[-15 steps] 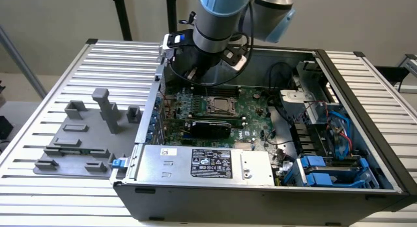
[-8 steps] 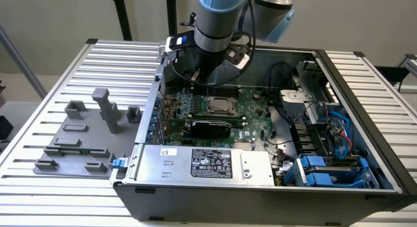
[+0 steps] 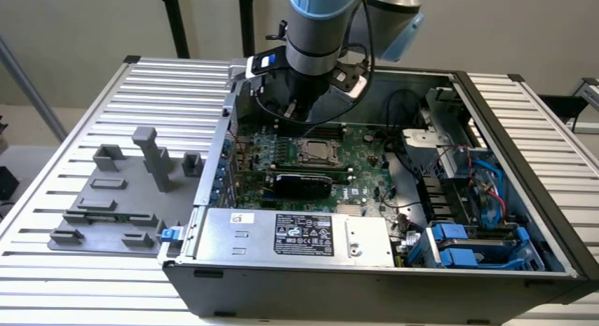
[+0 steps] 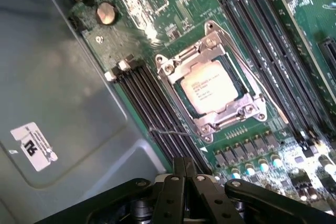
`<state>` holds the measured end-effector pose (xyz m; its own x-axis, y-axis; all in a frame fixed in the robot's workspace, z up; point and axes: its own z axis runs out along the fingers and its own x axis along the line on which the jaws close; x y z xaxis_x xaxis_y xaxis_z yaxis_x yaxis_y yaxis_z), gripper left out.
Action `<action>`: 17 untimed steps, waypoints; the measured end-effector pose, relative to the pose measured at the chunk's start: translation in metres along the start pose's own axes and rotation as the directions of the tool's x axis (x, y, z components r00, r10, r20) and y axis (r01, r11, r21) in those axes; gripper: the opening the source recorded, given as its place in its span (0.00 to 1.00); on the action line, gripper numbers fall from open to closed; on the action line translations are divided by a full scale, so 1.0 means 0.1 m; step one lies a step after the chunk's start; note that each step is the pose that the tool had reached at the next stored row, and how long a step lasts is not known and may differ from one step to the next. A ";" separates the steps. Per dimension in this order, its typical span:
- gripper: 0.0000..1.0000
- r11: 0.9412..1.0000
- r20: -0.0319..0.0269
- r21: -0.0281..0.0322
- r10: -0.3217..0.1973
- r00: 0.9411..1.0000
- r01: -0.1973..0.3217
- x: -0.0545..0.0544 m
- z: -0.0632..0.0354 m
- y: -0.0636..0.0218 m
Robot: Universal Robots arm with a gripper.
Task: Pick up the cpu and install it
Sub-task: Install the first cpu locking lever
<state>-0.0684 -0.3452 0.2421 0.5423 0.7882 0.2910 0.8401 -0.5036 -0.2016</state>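
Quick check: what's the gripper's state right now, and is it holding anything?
Gripper: closed, nothing between its fingers. The chip lies in the socket on the board, apart from the gripper.

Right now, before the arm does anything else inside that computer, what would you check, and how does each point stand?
1. cpu lying flat inside the socket frame: ok.
2. Tool shut with nothing held: ok.
3. Tool apart from the cpu, over the motherboard: ok.
4. Nothing lying on the cpu's top: ok.
5. Socket frame latched down: cannot tell.
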 end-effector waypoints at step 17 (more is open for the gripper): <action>0.11 0.999 0.056 -0.040 0.006 0.998 -0.003 0.03 0.187 -0.014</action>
<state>-0.0683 -0.3358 0.2257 0.5454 0.8040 0.2369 0.8381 -0.5200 -0.1648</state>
